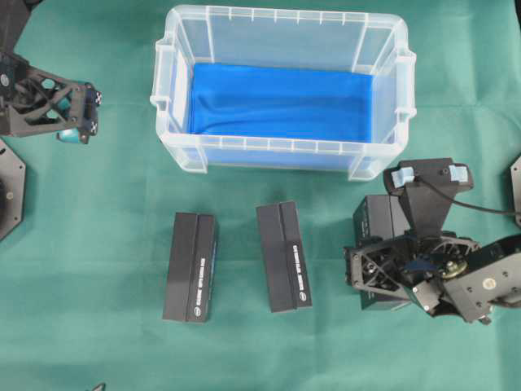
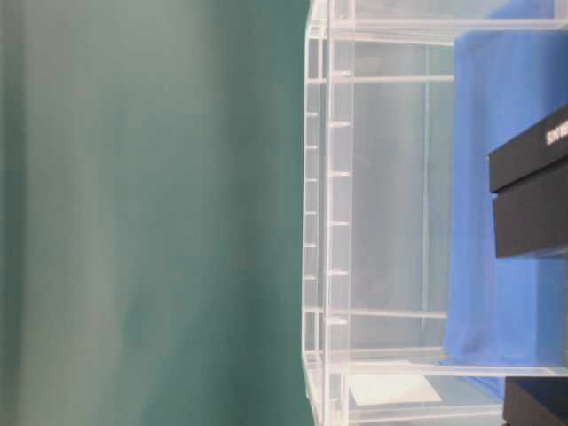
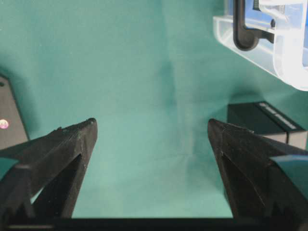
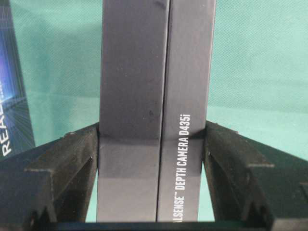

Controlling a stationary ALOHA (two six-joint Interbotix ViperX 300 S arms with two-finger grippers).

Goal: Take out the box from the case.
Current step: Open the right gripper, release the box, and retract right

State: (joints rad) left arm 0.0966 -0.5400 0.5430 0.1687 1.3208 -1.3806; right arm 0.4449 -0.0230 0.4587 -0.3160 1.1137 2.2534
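I saw the green cloth (image 1: 98, 244) covering the table, with the clear case (image 1: 281, 159) at the far middle, only its blue lining (image 1: 281, 102) inside. Three black boxes lay outside it on the near side: one at left (image 1: 190, 267), one in the middle (image 1: 284, 257), and the box (image 4: 154, 96) at right, clamped between the right gripper (image 4: 153, 137)'s fingers. My left gripper (image 3: 151, 132) hovered at far left, jaws spread wide, holding nothing.
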